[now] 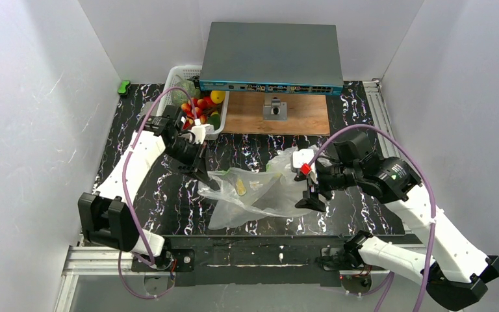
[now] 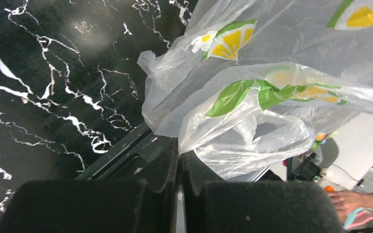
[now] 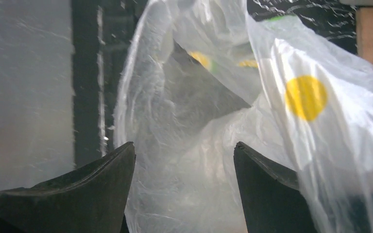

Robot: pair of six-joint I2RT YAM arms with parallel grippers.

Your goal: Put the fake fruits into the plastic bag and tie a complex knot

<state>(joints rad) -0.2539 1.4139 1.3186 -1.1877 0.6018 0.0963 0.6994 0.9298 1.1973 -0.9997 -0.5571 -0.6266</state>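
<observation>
Only the top view shows the fake fruits (image 1: 203, 107), in a white basket (image 1: 179, 73) at 11 o'clock; the plastic bag (image 1: 250, 194) lies mid-table. The left gripper (image 2: 179, 156) has its jaws together at the bag's edge, but a pinch cannot be told. The right gripper (image 3: 184, 151) stands with jaws apart, blurred film before it.

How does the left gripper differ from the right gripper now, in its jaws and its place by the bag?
The left gripper is shut, the right gripper open. The left gripper is at the plastic bag's left edge, the right gripper at its right side. Both are black and close to the bag.
</observation>
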